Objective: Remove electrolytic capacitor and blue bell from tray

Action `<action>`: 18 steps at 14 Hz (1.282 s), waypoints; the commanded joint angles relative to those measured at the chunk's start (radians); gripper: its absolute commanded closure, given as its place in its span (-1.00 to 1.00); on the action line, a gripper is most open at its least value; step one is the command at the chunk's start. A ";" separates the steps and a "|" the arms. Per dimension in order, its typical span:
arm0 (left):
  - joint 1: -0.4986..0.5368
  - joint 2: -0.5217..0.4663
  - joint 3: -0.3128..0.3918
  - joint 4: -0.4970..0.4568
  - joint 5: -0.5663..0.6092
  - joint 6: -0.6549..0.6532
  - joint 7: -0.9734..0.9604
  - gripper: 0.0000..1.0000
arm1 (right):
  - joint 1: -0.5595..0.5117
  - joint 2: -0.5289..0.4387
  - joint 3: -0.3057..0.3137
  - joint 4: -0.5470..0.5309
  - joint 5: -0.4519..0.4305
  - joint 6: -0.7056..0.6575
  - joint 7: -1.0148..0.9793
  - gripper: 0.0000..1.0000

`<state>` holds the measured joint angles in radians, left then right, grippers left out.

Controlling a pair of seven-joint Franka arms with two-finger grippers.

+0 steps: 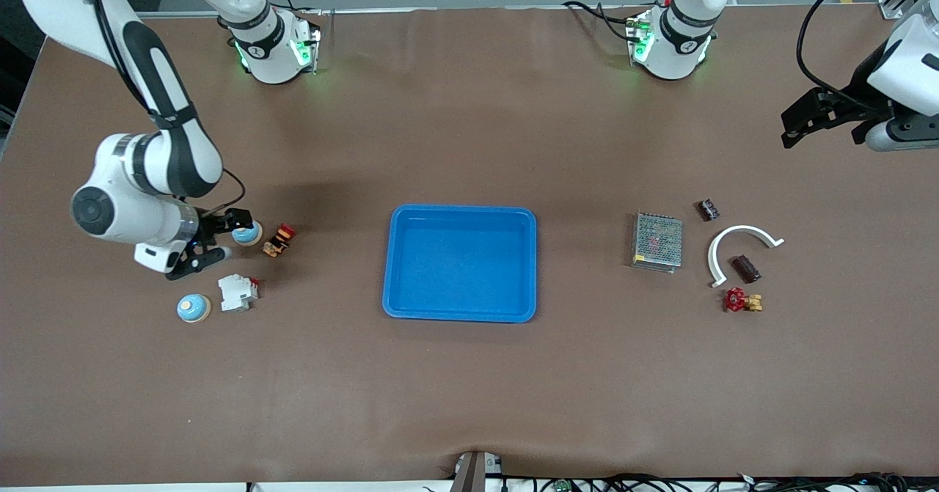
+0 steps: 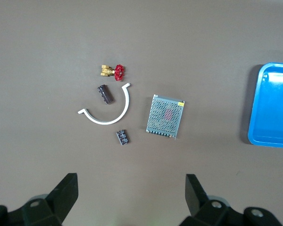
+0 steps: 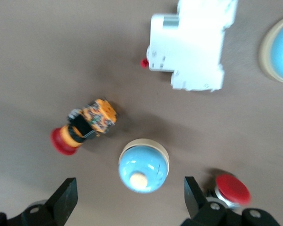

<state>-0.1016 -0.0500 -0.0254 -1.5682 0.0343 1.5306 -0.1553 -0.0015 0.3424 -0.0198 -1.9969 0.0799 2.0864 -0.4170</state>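
A blue bell (image 1: 247, 234) with a cream button sits on the table toward the right arm's end; it also shows in the right wrist view (image 3: 144, 165). My right gripper (image 1: 219, 241) is open and low beside this bell, with the bell just ahead of its fingertips (image 3: 130, 188). A dark cylindrical capacitor (image 1: 746, 268) lies inside a white arc (image 1: 737, 246) toward the left arm's end; it also shows in the left wrist view (image 2: 104, 93). My left gripper (image 1: 807, 122) is open and empty, high over bare table (image 2: 130, 186).
A blue tray (image 1: 460, 263) stands mid-table. A second blue bell (image 1: 194, 307), a white breaker (image 1: 238, 292) and an orange push-button (image 1: 279, 240) lie near the right gripper. A mesh power supply (image 1: 657, 241), a small black component (image 1: 708, 209) and a red valve (image 1: 741, 300) lie near the capacitor.
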 commanded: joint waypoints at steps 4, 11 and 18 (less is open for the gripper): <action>0.000 0.004 0.002 0.022 -0.014 -0.009 0.016 -1.00 | 0.072 0.000 0.001 0.418 -0.124 -0.412 0.223 -1.00; -0.001 -0.001 0.001 0.020 -0.008 -0.012 0.014 -1.00 | 0.009 -0.016 -0.008 0.811 -0.120 -0.612 0.230 -1.00; 0.002 -0.008 0.002 0.008 -0.005 -0.018 0.017 -1.00 | -0.003 -0.236 -0.005 0.694 -0.117 -0.703 0.277 -1.00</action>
<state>-0.1019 -0.0500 -0.0256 -1.5617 0.0342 1.5266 -0.1552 -0.0010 0.1867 -0.0349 -1.1887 -0.0270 1.3605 -0.1653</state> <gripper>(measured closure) 0.000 0.000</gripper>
